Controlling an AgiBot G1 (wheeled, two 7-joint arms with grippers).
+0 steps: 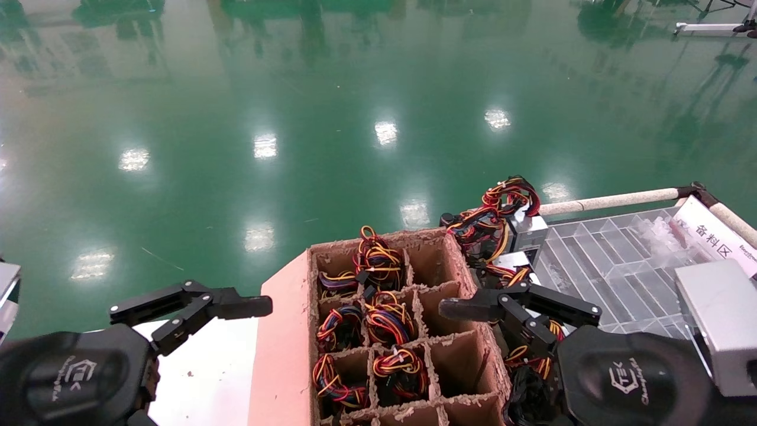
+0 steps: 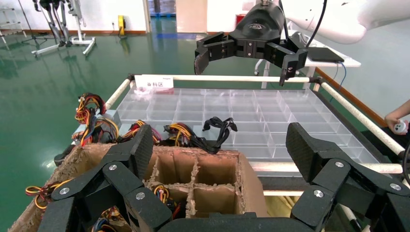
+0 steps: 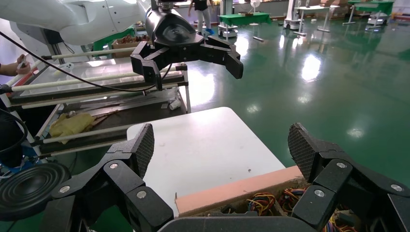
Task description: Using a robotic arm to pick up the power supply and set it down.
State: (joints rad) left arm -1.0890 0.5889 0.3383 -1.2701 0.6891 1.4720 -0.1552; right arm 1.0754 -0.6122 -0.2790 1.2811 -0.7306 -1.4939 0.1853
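Right tool [image 1: 473, 305] wide open, empty; power supply [image 1: 528, 229] rigid, weighty: grip metal case, not floppy wires.

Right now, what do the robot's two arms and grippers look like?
Both are matte black. The left gripper and right gripper each have two linkage fingers with silver screws and textured pads. Rounded wrists carry a white logo. The right wrist has a light-grey box.

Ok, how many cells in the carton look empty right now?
3, all in the carton's right column: far cell, middle cell, near cell. The nearest row is cut off by the frame edge, so more may be hidden.
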